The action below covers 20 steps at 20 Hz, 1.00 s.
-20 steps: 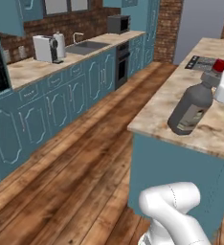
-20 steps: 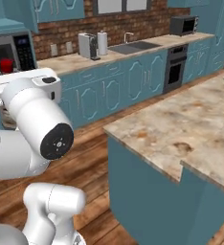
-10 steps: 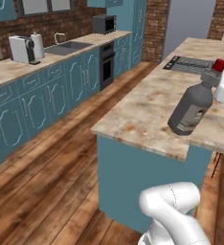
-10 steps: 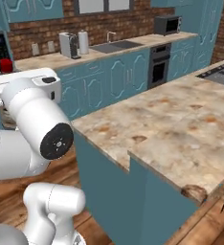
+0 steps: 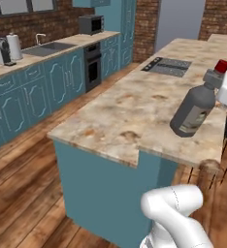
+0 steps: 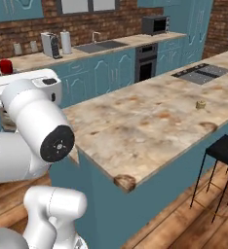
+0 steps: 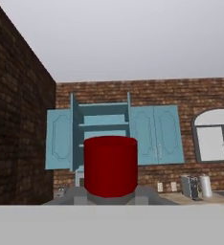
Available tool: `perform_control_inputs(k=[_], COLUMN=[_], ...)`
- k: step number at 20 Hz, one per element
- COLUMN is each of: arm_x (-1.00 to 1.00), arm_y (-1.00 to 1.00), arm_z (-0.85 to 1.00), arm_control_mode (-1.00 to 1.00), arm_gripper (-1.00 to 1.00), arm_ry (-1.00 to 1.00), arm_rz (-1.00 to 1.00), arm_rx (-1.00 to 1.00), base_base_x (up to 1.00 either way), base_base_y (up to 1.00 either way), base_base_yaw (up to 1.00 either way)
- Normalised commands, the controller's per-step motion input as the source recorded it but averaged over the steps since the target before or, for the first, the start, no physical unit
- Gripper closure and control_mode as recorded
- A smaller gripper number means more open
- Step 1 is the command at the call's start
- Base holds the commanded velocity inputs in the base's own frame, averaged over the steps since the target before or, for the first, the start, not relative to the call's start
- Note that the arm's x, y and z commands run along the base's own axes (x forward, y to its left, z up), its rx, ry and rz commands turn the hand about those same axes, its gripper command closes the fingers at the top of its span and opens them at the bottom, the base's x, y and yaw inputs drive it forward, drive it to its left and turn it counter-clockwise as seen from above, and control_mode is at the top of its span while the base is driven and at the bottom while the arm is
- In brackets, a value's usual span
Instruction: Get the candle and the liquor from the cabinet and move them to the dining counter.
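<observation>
Gripper (image 5: pixel 221 77): fingers pinched on the neck of the liquor (image 5: pixel 193 109), red cap between them, bottle tilted in the air | Below the fingers: floor, short of the dining counter (image 5: pixel 135 104) | Beyond them: candle (image 6: pixel 200 104) standing alone on that marble top | Far ahead of the fingers: cabinet (image 7: pixel 104 136), doors swung open

the liquor (image 5: pixel 194 109), a dark grey bottle with a red cap, hangs tilted in front of the dining counter (image 5: pixel 135 104), cap up and to the right. the candle (image 6: pixel 200 104), a tiny tan cylinder, stands upright on the counter's marble top. the teal cabinet (image 7: pixel 104 134) on the brick wall has its doors swung open.
</observation>
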Motion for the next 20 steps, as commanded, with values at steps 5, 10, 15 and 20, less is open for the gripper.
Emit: perform_control_inputs(k=[5, 10, 15, 20], arm_x=[0.0, 0.0, 0.0, 0.0], arm_y=[0.0, 0.0, 0.0, 0.0], arm_z=[0.0, 0.0, 0.0, 0.0], arm_control_mode=[1.0, 1.0, 1.0, 1.0], arm_gripper=[1.0, 1.0, 1.0, 1.0], arm_ry=[0.0, 0.0, 0.0, 0.0], arm_rz=[0.0, 0.0, 0.0, 0.0], arm_rx=[0.0, 0.0, 0.0, 0.0], base_base_x=[0.09, 0.14, 0.19, 0.32], base_base_y=[-0.97, -0.92, -0.93, -0.8], base_base_yaw=[0.03, 0.09, 0.14, 0.22])
